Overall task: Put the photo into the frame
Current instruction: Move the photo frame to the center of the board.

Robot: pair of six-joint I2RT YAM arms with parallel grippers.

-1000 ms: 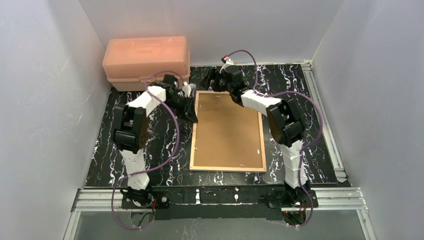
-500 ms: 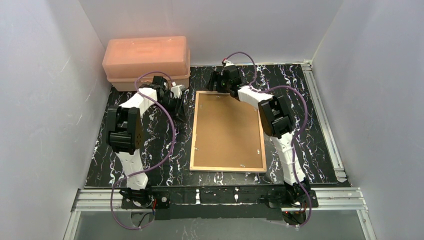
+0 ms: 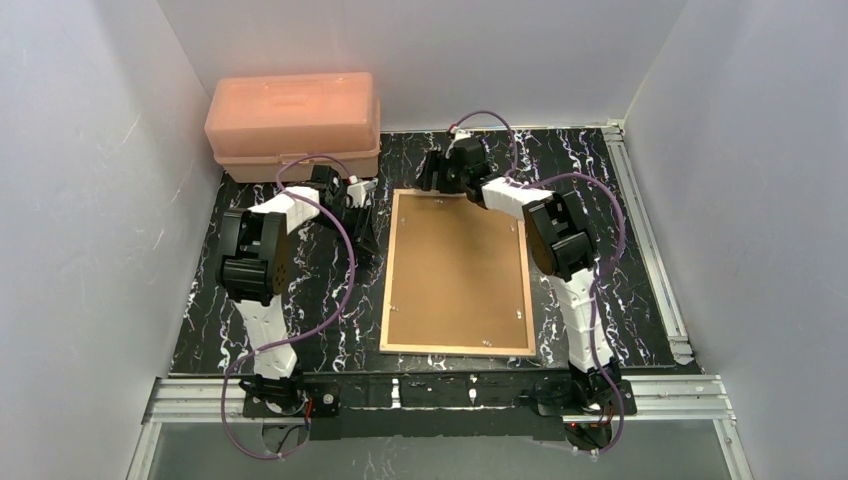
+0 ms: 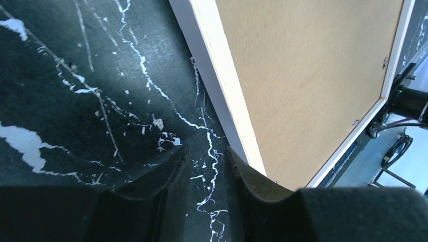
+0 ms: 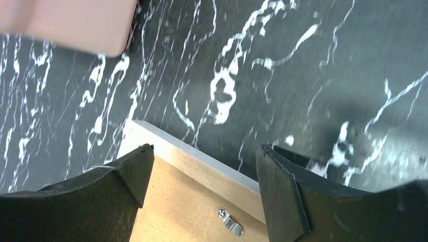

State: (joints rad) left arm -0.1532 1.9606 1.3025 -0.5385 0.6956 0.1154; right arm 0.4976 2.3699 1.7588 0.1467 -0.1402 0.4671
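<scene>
Fig.: we see the frame (image 3: 457, 270) lying flat, back up, at the centre of the table (image 3: 640, 300), long sides running near-far; tan panel uppermost w/ a pale wood border; a small metal clip (image 5: 229, 222) sits on the panel by its far edge. L gripper (image 4: 207, 154) hangs low just left of the frame's left edge, toward the far end; its fingers stand a narrow gap apart w/ only table between them, nothing held. R gripper (image 5: 204, 148) is over the frame's far-left corner; fingers wide apart, the corner showing between them, nothing gripped; whether they touch the frame we cannot tell; pink box (image 3: 292, 125) rests at the table's far left, apart from the frame.
</scene>
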